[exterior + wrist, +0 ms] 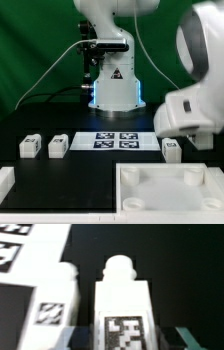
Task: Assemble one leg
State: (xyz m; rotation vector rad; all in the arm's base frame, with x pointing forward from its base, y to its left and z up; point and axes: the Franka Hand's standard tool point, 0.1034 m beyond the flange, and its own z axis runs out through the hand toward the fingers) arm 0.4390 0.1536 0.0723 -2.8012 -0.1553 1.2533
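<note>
— Where is the leg, and does your gripper have it?

— Your wrist view shows the leg [125,303] lying between the fingers [185,335] of the gripper [130,336]. Its rounded peg points away and its marker tag faces the camera. The fingers press on it, though the frame cuts them off.

— What lies around it?

— A second leg [55,297] lies just beside it. In the exterior view your arm [190,110] fills the right side. The marker board [115,140] lies mid-table, with the tray-like piece [165,190] in front. Two more blocks [29,146] [57,146] sit at the left.
</note>
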